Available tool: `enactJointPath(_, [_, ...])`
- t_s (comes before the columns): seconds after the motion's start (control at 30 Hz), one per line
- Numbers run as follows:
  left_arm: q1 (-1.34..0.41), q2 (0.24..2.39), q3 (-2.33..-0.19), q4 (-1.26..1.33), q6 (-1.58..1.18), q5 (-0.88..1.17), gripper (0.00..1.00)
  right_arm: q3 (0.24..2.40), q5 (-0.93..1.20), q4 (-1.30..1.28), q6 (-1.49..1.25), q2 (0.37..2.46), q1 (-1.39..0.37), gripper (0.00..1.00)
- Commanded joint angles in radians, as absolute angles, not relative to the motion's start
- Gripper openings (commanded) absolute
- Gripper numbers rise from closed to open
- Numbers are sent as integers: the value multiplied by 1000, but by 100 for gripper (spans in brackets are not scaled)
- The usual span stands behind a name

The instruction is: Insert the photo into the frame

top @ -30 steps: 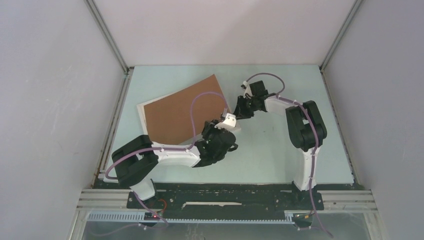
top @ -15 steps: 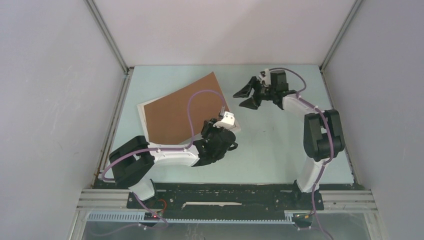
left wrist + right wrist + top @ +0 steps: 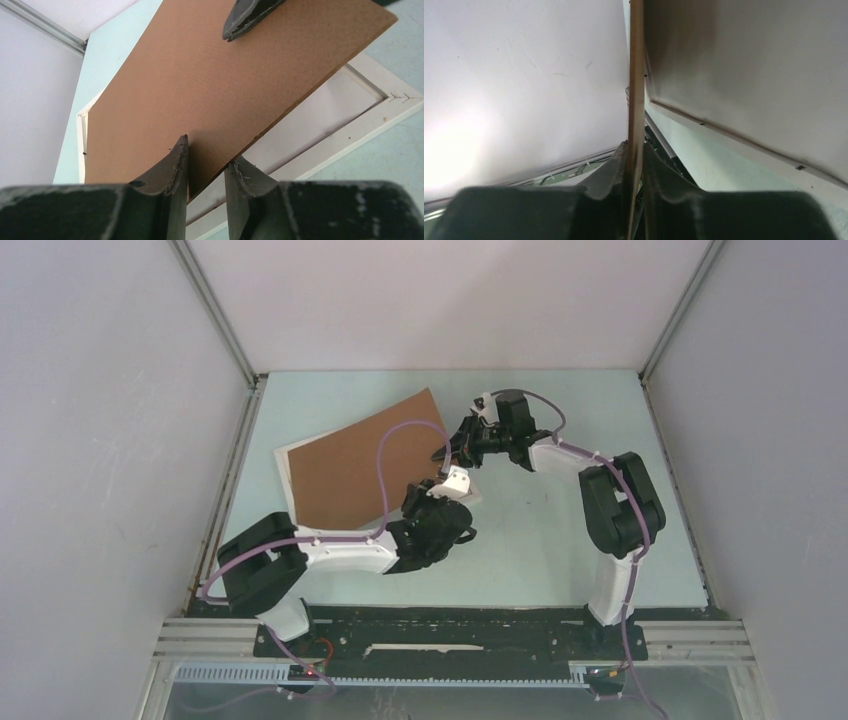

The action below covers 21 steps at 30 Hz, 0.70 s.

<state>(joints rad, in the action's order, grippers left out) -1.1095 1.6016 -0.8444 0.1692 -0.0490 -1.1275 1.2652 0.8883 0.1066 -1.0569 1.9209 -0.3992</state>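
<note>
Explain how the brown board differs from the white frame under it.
The brown board is a plain solid sheet; the white frame is a thin border around a pale inset. The board is tilted up off the frame, pinched at its edges by the left gripper and the right gripper; the frame lies flat on the table. Both are rectangles of similar size.

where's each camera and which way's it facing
Top external: above and behind the bases, looking down at the table; left arm, right arm show.
Left wrist: on that wrist, looking along the left gripper at the backing board over the frame.
Right wrist: along the right gripper, backing board edge-on.
Wrist views share the backing board.
</note>
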Motion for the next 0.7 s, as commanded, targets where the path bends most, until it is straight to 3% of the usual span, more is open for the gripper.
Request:
enactJointPath(0.0, [-1111, 1519, -925, 106, -227, -1069, 33, 1293, 880, 106, -950, 1904, -372, 14])
enactJointPath(0.03, [-1111, 1490, -936, 52, -265, -1030, 43, 1294, 914, 136, -944, 1917, -362, 1])
enactJointPath(0.13, [-1108, 1378, -941, -100, -344, -911, 77, 1293, 956, 174, -895, 1949, -333, 0])
enactJointPath(0.23, [-1061, 1236, -949, -265, -428, -721, 90, 1297, 999, 218, -858, 1968, -314, 0])
enactJointPath(0.33, [-911, 1098, -937, -399, -515, -467, 92, 1328, 1041, 219, -828, 1998, -296, 0])
enactJointPath(0.47, [-537, 963, -876, -471, -635, -150, 92, 1393, 1112, 226, -810, 2063, -280, 0])
enactJointPath(0.67, [-26, 942, -762, -449, -746, 22, 96, 1473, 1152, 206, -781, 2115, -289, 0])
